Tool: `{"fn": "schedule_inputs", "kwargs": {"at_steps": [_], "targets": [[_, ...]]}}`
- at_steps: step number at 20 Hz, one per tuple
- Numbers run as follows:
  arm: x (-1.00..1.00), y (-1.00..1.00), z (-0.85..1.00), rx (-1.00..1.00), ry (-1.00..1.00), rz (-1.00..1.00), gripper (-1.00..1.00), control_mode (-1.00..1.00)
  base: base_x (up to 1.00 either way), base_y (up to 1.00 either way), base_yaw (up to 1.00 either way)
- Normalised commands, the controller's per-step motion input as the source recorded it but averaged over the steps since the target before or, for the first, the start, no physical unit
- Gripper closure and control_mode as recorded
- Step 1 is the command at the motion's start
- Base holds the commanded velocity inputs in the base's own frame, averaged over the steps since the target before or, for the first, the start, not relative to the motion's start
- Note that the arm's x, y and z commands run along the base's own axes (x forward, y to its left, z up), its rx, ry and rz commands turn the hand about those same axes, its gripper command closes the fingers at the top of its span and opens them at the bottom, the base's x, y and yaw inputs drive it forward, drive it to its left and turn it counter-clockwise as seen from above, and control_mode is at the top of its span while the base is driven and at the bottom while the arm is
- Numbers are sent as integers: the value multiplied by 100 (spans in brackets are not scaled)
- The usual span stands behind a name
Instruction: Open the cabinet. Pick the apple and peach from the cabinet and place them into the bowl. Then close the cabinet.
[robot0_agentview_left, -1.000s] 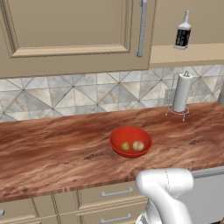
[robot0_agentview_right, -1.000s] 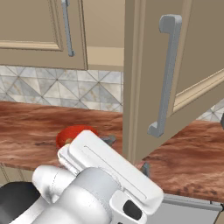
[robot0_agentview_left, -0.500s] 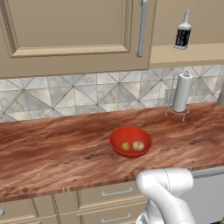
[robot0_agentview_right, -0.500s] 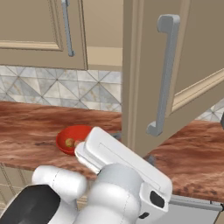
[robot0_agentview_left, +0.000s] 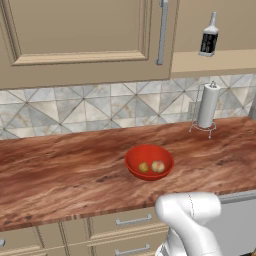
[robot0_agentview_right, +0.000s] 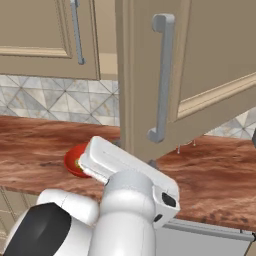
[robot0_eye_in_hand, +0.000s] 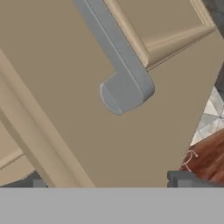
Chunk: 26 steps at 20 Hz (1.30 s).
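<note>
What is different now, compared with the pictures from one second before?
In the right base view the arm has shifted a little and still hides part of the red bowl. The open gripper sits close below the handle of the open cabinet door and holds nothing. The door has moved to the left in that view, while the bowl with its two fruits, the bottle and the paper towel roll stayed as they were.

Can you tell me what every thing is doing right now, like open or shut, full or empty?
cabinet door: swung open.
left cabinet door: shut.
red bowl: upright on the counter, two fruits inside.
gripper: jaws open, holding nothing, near the open door's handle.
paper towel roll: upright on its stand.
dark bottle: standing in the open cabinet.
</note>
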Motion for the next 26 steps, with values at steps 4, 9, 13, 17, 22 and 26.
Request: {"fn": "schedule_inputs", "kwargs": {"at_steps": [4,9,13,17,22,26], "targets": [[100,30,-23,0,-9,0,-100,-100,0,0,0],[100,6,-14,8,-4,0,-100,-100,0,0,0],[100,0,-6,18,0,0,-100,-100,0,0,0],[100,0,0,24,0,1,-100,-100,0,0,0],[100,-4,-1,26,0,6,-100,-100,0,0,0],[100,-19,0,31,-1,17,-100,-100,0,0,0]]}}
